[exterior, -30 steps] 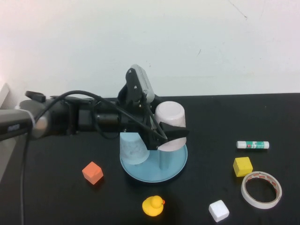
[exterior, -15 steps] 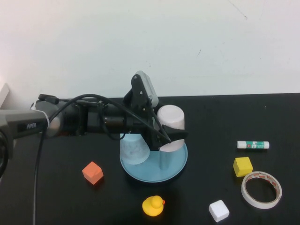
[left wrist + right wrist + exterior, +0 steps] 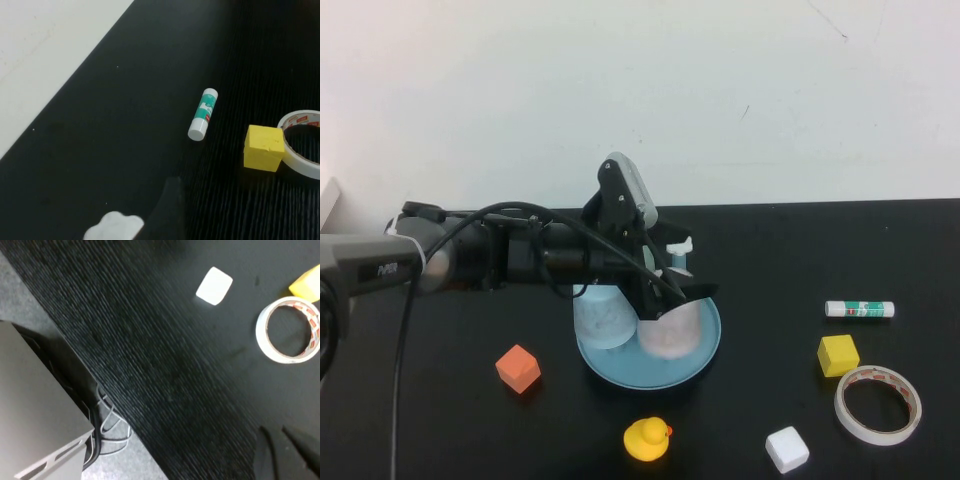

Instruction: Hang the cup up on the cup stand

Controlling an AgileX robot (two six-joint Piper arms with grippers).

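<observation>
On the black table (image 3: pixel 840 250), the round blue plastic cup stand (image 3: pixel 705 352) carries the pale pink speckled cup (image 3: pixel 670 328) upside down over a peg, near the table's middle. My left gripper (image 3: pixel 672 293) hovers above it, released. My right gripper (image 3: pixel 282 452) is clenched, empty, near the table's front edge.

We note a black table (image 3: pixel 125 125) meeting a white wall along a diagonal edge. A glue stick (image 3: pixel 202 114), white with a green label, lies alone on the table. Near it sits a yellow cube (image 3: pixel 263 148), touching or just beside a roll of white tape (image 3: pixel 300 145) cut by the frame edge. A white flower-shaped cap (image 3: pixel 114 227) shows at the lower edge, beside a dark finger (image 3: pixel 167 210) of the left gripper.
</observation>
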